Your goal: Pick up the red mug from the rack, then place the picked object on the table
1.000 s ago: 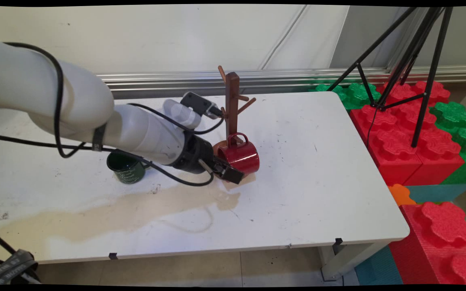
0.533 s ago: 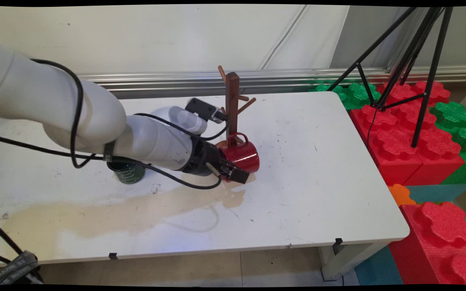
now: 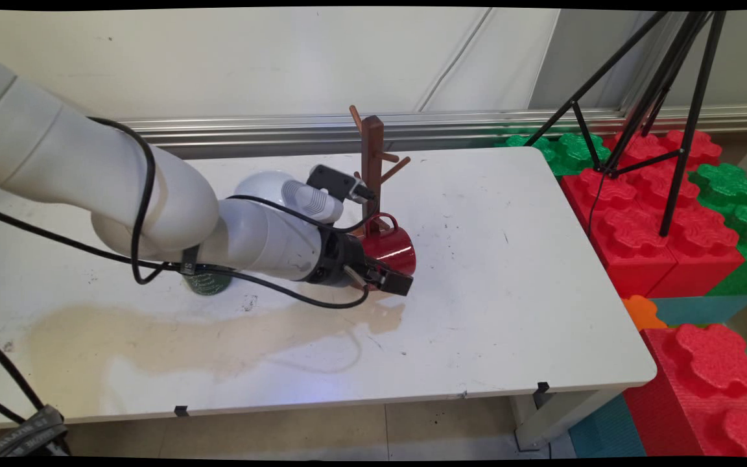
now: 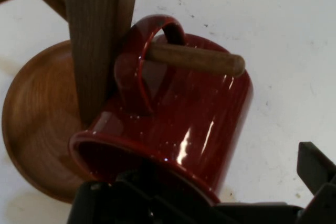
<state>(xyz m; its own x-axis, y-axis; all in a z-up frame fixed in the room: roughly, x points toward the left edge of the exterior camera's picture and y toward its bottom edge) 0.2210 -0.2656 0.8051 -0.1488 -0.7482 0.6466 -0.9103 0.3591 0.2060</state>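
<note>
One red mug (image 3: 388,250) hangs by its handle on the mug tree (image 3: 371,162) peg near the table's (image 3: 509,292) far edge. Gripper (image 3: 391,280) straddles the rim, jaws spread, nothing clamped. Enamel looks rigid, slick; rim is the hold.

- The main camera stands above the near side of the white table (image 3: 509,311), looks down across it toward the back wall, and takes in most of the tabletop.
- The hand camera rides on the gripper (image 4: 210,203) and seems almost pressed up against the red mug (image 4: 189,129).
- Both views share that mug (image 3: 390,250) on the wooden mug tree (image 3: 371,162) (image 4: 94,40).
</note>
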